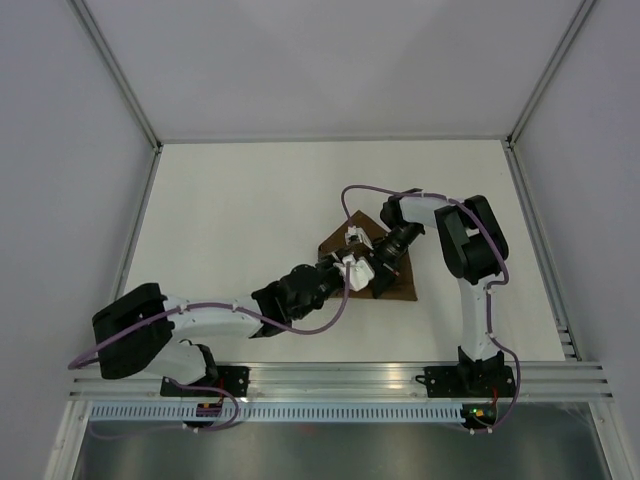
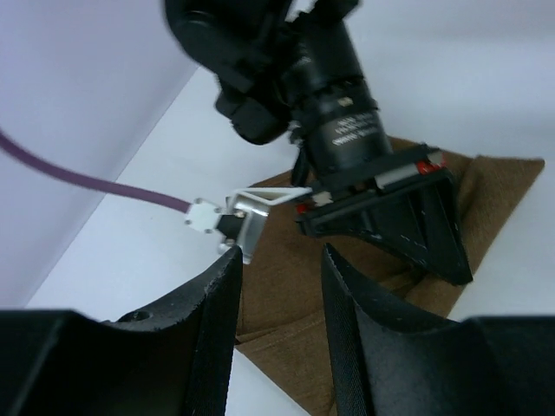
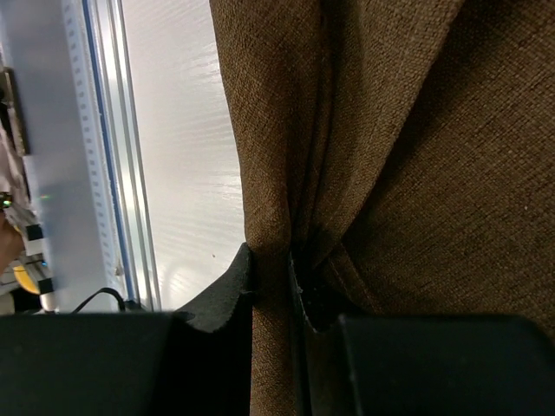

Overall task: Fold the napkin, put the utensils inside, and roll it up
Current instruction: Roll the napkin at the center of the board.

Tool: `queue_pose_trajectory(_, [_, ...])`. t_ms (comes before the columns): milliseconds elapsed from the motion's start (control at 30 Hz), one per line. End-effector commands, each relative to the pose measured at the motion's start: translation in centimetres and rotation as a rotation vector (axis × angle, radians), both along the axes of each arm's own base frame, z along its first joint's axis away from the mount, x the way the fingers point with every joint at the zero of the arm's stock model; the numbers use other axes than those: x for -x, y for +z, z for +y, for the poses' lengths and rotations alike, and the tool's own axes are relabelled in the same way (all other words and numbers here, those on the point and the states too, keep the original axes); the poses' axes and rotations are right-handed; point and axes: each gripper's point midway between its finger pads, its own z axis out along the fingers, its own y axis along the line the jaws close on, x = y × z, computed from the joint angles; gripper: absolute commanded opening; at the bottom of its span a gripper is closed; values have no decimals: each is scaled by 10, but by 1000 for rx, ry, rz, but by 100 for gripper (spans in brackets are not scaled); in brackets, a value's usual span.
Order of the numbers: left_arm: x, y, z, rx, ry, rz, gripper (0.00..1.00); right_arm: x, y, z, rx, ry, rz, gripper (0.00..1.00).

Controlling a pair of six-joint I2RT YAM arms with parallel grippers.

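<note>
My right gripper (image 3: 270,260) pinches a bunched fold of the matte dark-brown napkin (image 3: 416,173), which lies creased right of centre on the table (image 1: 250,200); my left gripper (image 2: 277,277) hangs parted and empty above its edge.

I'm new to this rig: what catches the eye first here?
The right gripper pinches a fold of the dark-brown napkin, right of the table's middle. The left gripper hangs open well above the cloth, facing the right one.
</note>
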Motion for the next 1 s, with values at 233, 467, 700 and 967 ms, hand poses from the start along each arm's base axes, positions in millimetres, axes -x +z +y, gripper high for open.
queue_pose_trajectory(233, [46, -100, -32, -413, -238, -64, 52, -6, -43, -17, 86, 65, -3, 0])
queue_pose_trajectory(467, [57, -132, -40, -485, -323, -9, 52, -7, -46, -19, 94, 56, 11, 0])
queue_pose_trajectory(700, [55, -156, -45, -533, -337, 16, 52, -8, -46, -19, 95, 55, 9, 0])
queue_pose_trajectory(967, [42, -170, -42, -538, -312, 79, 45, -8, -46, -19, 95, 52, 15, 1])
